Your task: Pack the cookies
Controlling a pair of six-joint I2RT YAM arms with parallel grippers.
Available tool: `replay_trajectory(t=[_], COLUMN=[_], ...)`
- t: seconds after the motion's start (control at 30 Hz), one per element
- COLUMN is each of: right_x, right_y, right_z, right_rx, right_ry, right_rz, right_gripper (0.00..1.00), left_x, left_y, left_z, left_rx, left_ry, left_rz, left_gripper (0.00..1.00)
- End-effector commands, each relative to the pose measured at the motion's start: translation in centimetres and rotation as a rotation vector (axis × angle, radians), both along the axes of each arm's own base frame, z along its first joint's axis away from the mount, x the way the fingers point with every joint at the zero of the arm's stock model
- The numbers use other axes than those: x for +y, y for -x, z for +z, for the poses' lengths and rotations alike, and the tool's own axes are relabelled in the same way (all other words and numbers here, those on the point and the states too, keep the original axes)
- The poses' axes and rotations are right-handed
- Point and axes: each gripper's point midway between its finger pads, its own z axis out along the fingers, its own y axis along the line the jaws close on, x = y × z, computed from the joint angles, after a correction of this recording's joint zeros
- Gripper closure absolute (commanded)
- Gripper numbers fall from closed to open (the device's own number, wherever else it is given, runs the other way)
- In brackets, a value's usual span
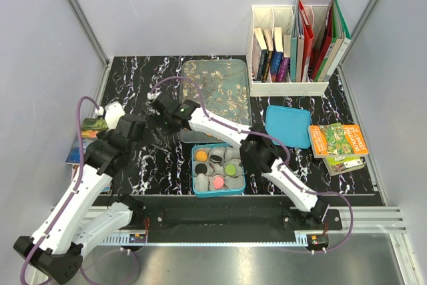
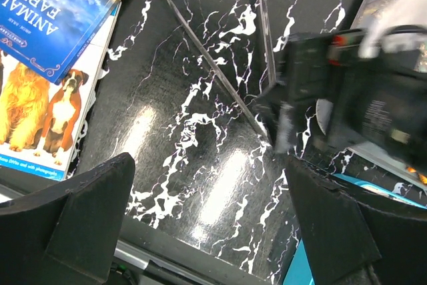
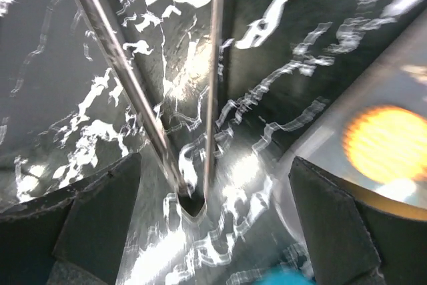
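Observation:
The cookies sit in grey paper cups inside a blue tin (image 1: 197, 187) at the table's front middle: an orange one (image 1: 201, 156), two black ones (image 1: 215, 157), a green one (image 1: 231, 169) and a pink one (image 1: 217, 181). Another orange cookie (image 3: 383, 145) shows blurred on a pale surface at the right of the right wrist view. Metal tongs (image 3: 175, 139) lie on the black marble table between the fingers of my right gripper (image 3: 215, 161), which is open and holds nothing. Over bare table my left gripper (image 2: 208, 165) is open too, with the tongs (image 2: 213, 65) and the right gripper (image 2: 347, 91) beyond it.
The tin's blue lid (image 1: 288, 125) lies right of the tin. A floral tray (image 1: 217, 88) stands behind it. White file boxes with books (image 1: 290, 48) are at the back right, picture books (image 1: 337, 140) at the right edge, and more books (image 2: 47, 65) at the left edge.

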Motion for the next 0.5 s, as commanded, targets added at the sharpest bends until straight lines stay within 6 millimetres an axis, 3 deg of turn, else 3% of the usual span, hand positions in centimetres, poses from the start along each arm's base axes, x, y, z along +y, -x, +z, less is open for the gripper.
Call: replay_trajectory(t=[0.0,0.03,0.07,0.1,0.13,0.17,0.2,0.23,0.27,0.3,0.33,0.37,0.4,0.43,0.47], right_x=[-4.0,-5.2,-7.0,-8.9,-10.3,-12.7,-14.6,-16.1,-18.6,-20.5,-22.0,-24.4,-26.2,-27.7,-29.5], right_y=[-3.6,-3.7,-3.8,-4.1,-4.2,-4.1,-3.9,-3.5,-3.2,-2.5,-2.2,-1.5,-0.6,-0.1,0.8], right_z=[17.3,17.1,20.0,19.0,19.4,22.2,20.5,20.6,22.9,20.6,20.4,22.0,19.4,18.9,20.0], right_rx=[-0.270,-0.267,-0.303,-0.296,-0.306,-0.356,-0.344,-0.354,-0.408,-0.398,-0.405,-0.444,-0.421,-0.413,-0.428], right_ry=[-0.169,-0.145,-0.168,-0.121,-0.107,-0.119,-0.060,-0.042,-0.048,0.023,0.036,0.029,0.092,0.093,0.061], right_rz=[-0.129,-0.148,-0.187,-0.216,-0.243,-0.293,-0.318,-0.340,-0.398,-0.412,-0.448,-0.506,-0.517,-0.562,-0.603], right_gripper=[0.00,0.00,0.00,0.00,0.00,0.00,0.00,0.00,0.00,0.01,0.02,0.03,0.05,0.06,0.11], left_x=[-0.9,-1.2,-1.3,-1.8,-2.3,-3.2,-4.0,-4.8,-5.5,-6.6,-7.4,-8.3,-8.7,-9.3,-9.8], left_y=[-1.1,-1.5,-1.6,-1.8,-2.3,-2.5,-2.8,-3.3,-3.5,-3.5,-4.0,-4.0,-4.2,-4.5,-4.6], left_z=[1.7,1.9,1.9,1.8,1.8,1.4,1.2,1.1,0.9,0.6,0.5,0.6,0.5,0.7,0.7], left_rx=[-0.074,-0.084,-0.087,-0.080,-0.083,-0.070,-0.057,-0.067,-0.061,-0.050,-0.066,-0.069,-0.070,-0.085,-0.086], left_ry=[0.043,0.049,0.052,0.061,0.062,0.088,0.099,0.109,0.125,0.157,0.173,0.196,0.202,0.206,0.208], left_rz=[-0.033,-0.039,-0.046,-0.065,-0.095,-0.135,-0.170,-0.215,-0.242,-0.286,-0.318,-0.351,-0.367,-0.385,-0.401], left_gripper=[0.01,0.01,0.01,0.01,0.01,0.01,0.01,0.01,0.01,0.01,0.01,0.01,0.01,0.01,0.01])
